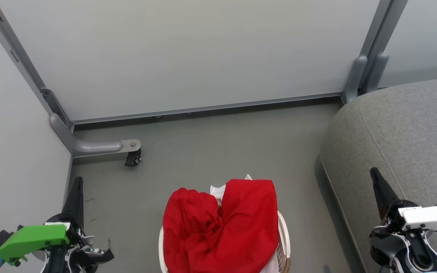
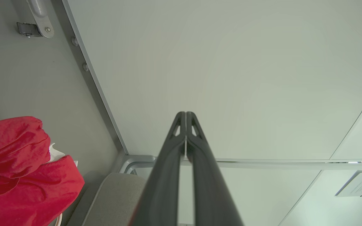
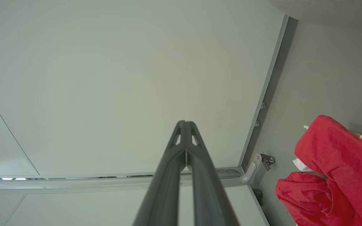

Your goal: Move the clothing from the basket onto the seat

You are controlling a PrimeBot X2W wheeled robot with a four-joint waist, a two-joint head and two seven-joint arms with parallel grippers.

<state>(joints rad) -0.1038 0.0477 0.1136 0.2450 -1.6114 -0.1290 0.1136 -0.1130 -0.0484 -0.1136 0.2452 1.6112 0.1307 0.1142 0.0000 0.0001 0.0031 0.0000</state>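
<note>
Broadly, the clothing [image 1: 222,223] lies heaped in the basket [image 1: 286,227], which stands on the grey floor [image 1: 218,140] at the bottom middle of the head view; red folds spill over the left rim and cover most of the opening, so only the right arc of the white rim, a thin piece of its left side and a strip of perforated wall show; the basket's lower part is cut off by the bottom edge. A scrap of white [image 1: 218,189] pokes up behind the red; whether it is garment or lining cannot be told.

The seat [image 1: 412,129] takes up the right side, its rounded edge near the basket with a band of bare floor between them; its far end runs out of the picture. Beyond the basket the floor lies open up to the pale partition panel [image 1: 188,57]; a grey foot with a caster [image 1: 132,158] juts onto the floor at the left; another pale panel [image 1: 10,151] closes that side.

The left gripper [image 1: 77,184] sits at the lower left, close to the side panel and well apart from the basket; its jaws are pressed together on nothing. The right gripper [image 1: 374,174] shows against the seat's front edge, jaws likewise together and empty; whether it touches the upholstery cannot be told.
</note>
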